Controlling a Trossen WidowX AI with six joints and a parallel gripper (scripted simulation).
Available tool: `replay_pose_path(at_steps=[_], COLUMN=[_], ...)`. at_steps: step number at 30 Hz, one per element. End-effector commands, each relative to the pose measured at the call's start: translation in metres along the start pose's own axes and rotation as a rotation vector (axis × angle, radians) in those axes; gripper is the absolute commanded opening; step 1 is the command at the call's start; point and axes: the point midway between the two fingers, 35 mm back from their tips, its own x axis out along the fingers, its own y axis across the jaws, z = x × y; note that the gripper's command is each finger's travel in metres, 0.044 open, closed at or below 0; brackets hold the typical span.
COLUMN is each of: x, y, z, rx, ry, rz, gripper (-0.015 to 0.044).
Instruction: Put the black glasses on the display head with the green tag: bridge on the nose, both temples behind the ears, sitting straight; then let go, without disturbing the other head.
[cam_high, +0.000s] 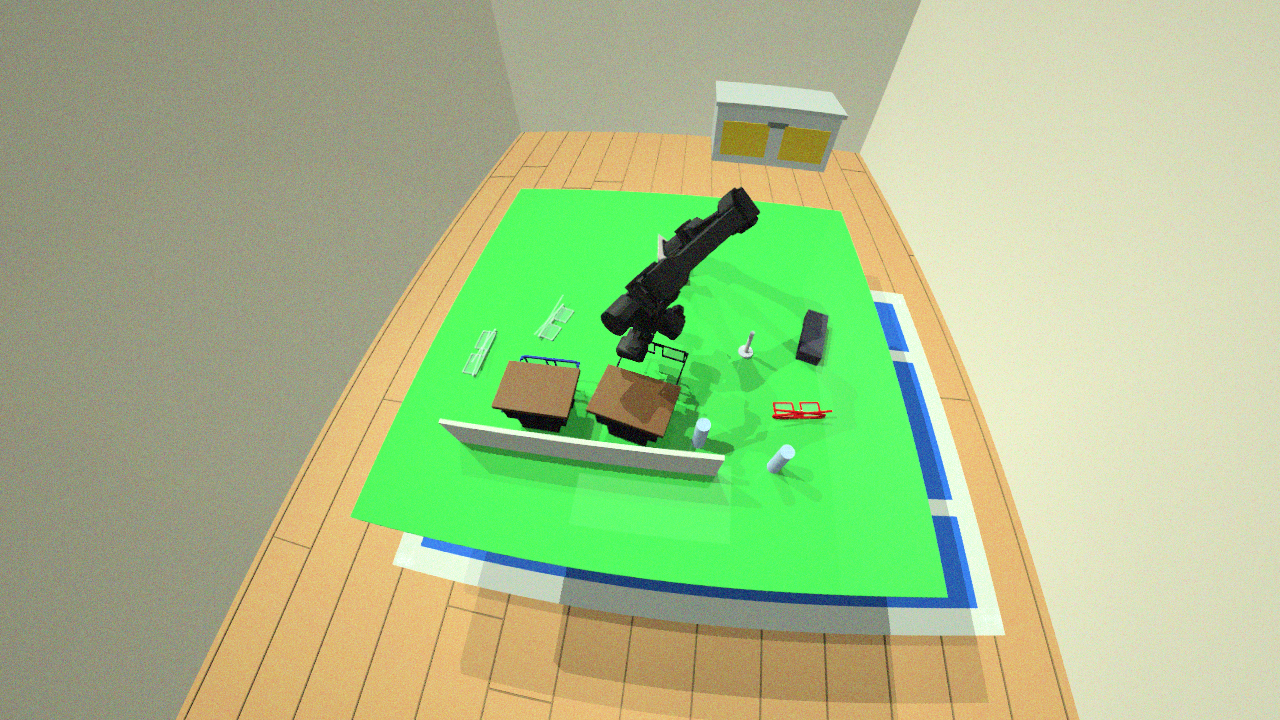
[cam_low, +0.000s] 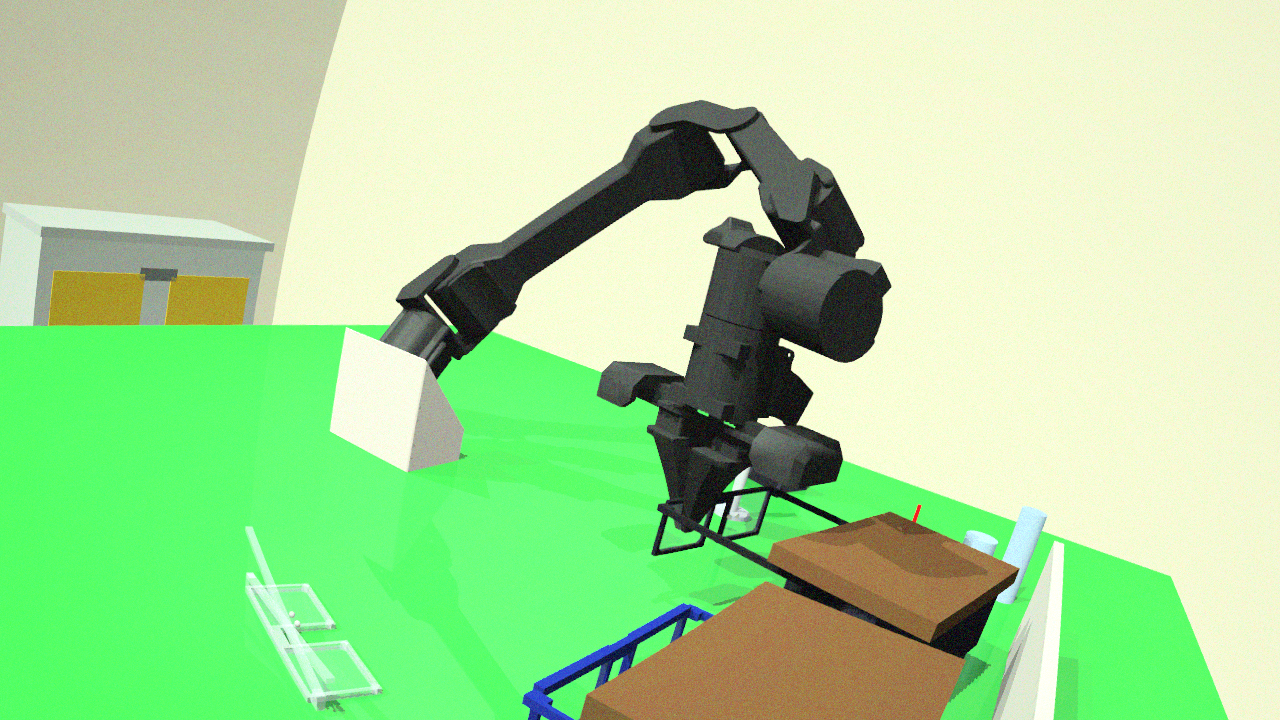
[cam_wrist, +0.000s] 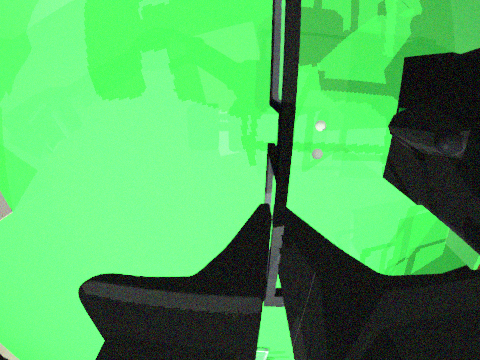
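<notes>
On the green table (cam_high: 644, 546) (cam_low: 161, 501) (cam_wrist: 125, 210), 1 pair of jaws (cam_high: 631, 356) (cam_low: 687, 526) grips black glasses (cam_high: 669, 347) (cam_low: 735, 548) (cam_wrist: 287, 130).

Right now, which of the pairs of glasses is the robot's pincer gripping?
The black glasses, held off the table in the pincer; the blue, red and clear ones are outside it.

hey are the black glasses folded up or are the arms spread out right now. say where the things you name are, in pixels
Spread: in the exterior view, both temples of the black glasses (cam_high: 672, 347) (cam_low: 735, 548) (cam_wrist: 289, 105) reach out from the front frame toward the nearer-to-arm brown-topped head (cam_high: 633, 399) (cam_low: 895, 568).
</notes>
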Motion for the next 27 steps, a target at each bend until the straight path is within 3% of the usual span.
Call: replay_pose_path(at_steps=[1,27], x=[-0.001,-0.001], y=[-0.008,-0.043], z=[0.0,0.001], rx=[0.002,0.0], ry=[-0.003,-0.003], rz=[-0.003,-0.005], gripper=[0.0,0.0])
